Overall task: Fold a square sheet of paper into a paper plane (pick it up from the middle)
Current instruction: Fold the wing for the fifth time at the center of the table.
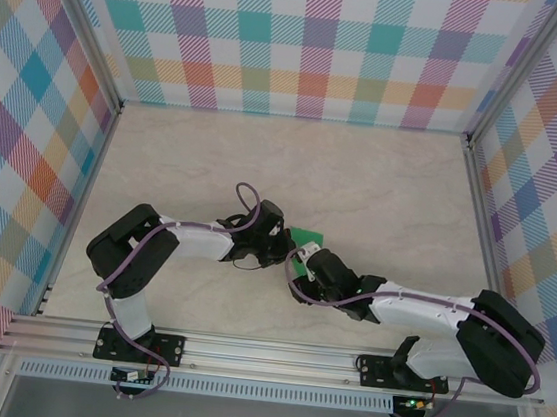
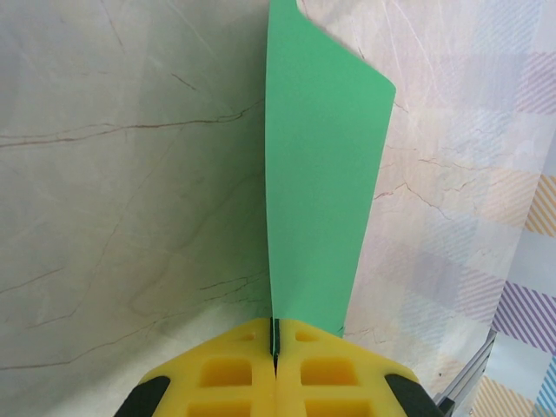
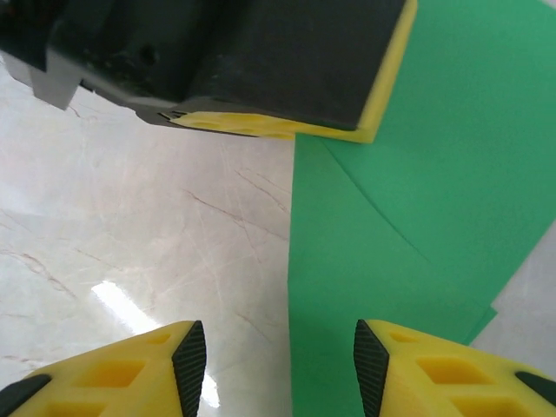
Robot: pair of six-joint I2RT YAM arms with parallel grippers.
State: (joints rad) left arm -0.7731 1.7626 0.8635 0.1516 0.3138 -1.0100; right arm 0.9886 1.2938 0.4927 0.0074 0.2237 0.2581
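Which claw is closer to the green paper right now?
Left. The left claw is shut on the edge of the green paper, pinching it. The right claw is open beside it, with the paper's edge ahead between its spread fingers, not gripped.

Sheet of paper (image 2: pixel 317 191): we see thin green paper, matt and smooth, with a fine crease.
Table top (image 1: pixel 382 180): we see a polished marble-look surface, veined and glossy.
Left gripper (image 2: pixel 274 337): we read its fingers as matt moulded yellow plastic.
Right gripper (image 3: pixel 278 347): we see yellow plastic faced with black, finely textured pads (image 3: pixel 189 365).
Rail (image 1: pixel 272 354): we see bare silvery metal.
Walls (image 1: pixel 318 42): matt plaid print; cloth or board, we cannot tell.
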